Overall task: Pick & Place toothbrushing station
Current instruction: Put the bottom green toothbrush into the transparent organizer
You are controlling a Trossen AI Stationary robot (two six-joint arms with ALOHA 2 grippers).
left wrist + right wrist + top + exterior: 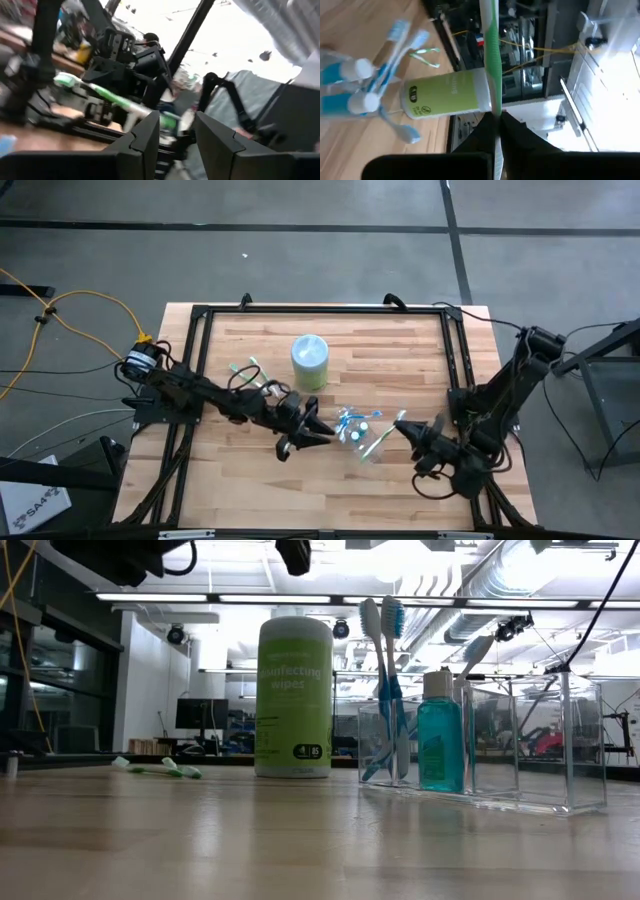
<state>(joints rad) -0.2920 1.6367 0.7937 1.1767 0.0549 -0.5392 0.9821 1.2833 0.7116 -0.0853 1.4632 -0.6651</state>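
- Near the middle of the bench [400, 350], a bit toward my right side, I see the clear plastic container [362, 435] with its kit inside.
- In the low view the clear plastic container [520, 745] stands upright on the wood. It holds three blue-white toothbrushes [385, 690] standing up and two small teal bottles with white caps [440, 740].
- My right end effector [403, 423] sits just beside the container, on its right. It is squeezed shut on a green-white toothbrush [491, 60].
- That brush lies crosswise to the fingers, sticking out sideways from the tips. From above, its long line [378, 442] points left, toward the container.
- So the container lies straight ahead of the held brush, very near. I think the next move is to tip the brush up and lower it into an empty slot.
- My left end effector [318, 430] hovers just on the other side of the container. Its fingers [145, 137] stand apart with nothing between them.
- Both arms are close to the container, but only the right one carries a brush, so I judge it is the one to move.
- More green-white toothbrushes [248, 370] lie flat on the bench, near the left arm and well apart from the container.
- A green tub of wipes [309, 360] stands behind the container, not touching it.
- I cannot tell which slot is free from up here.
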